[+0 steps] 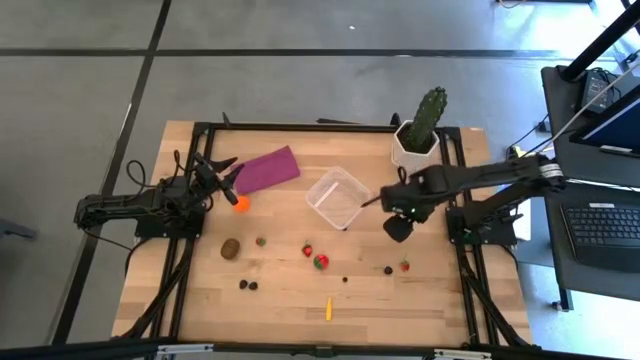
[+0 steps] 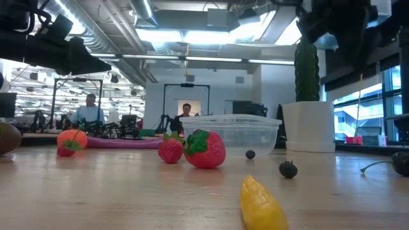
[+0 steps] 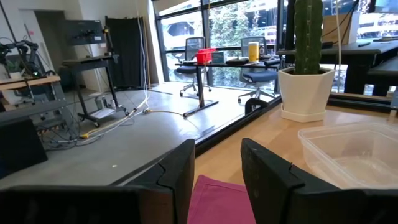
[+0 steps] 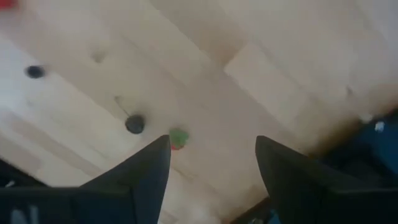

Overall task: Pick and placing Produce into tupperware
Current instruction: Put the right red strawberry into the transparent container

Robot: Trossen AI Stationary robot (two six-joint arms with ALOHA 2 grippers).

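Two dark robot arms reach over a pale wooden counter [image 1: 280,300] seen from above. The left end effector [image 1: 228,176] hovers with its fingers [image 3: 180,171] a narrow gap apart and nothing between them. An orange ball [image 1: 241,202] lies on the counter just beside and below its tips, and a flat purple cloth [image 1: 266,169] lies just past them. Ahead of this end effector, well apart, sits the clear plastic box [image 1: 337,197], which looks bare inside.

The right end effector [image 1: 399,228] hangs above the counter just beside the box, on the side away from the left arm. Its fingers [image 4: 146,171] stand wide apart and hold nothing. Below it, by its left finger in the wrist view, are a small strawberry [image 4: 177,138] and a dark berry [image 4: 134,124], both resting on the wood. A green cactus [image 1: 428,117] in a white pot [image 1: 411,148] stands behind this end effector, near the far edge.

Between the two end effectors, nearer the front edge, more toy produce is scattered: a brown kiwi [image 1: 230,248], three more strawberries [image 1: 321,261], three dark berries [image 1: 248,285] and a small yellow piece [image 1: 328,307]. None of them touches the box. In the level view, people show in the room far beyond the counter.
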